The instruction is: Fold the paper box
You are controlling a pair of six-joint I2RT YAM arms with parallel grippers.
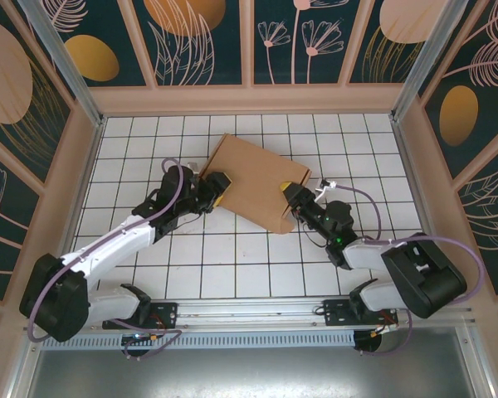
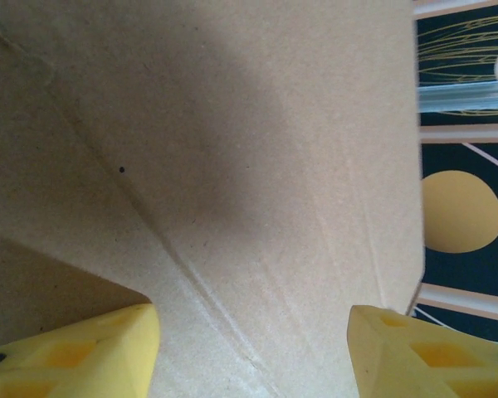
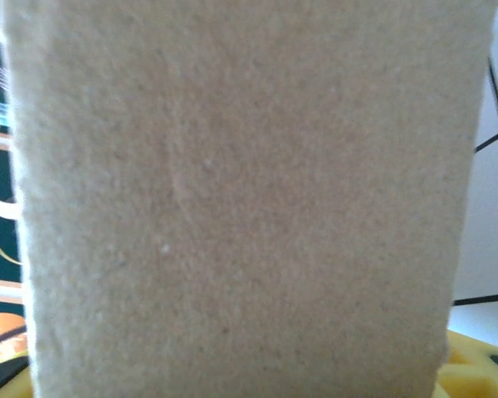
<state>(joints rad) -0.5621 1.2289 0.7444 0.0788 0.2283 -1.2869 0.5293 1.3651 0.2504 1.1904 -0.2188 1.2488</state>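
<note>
- A white tiled surface [image 1: 232, 265] carries the paper box [image 1: 253, 178], plain brown and lying askew toward its far middle.
- The left claw [image 1: 217, 184] is at the box's left corner, yellow fingers spread and gripping nothing, facing a creased panel.
- The right claw [image 1: 290, 196] is at the box's right corner; close cardboard hides whether it grips.
- Probably best: brace the box's right corner and press the left panel evenly along its crease.

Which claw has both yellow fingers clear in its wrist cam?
The left claw: its two yellow fingers stand wide apart against the paper box. The right claw's cam catches only bits of yellow at both bottom corners.
</note>
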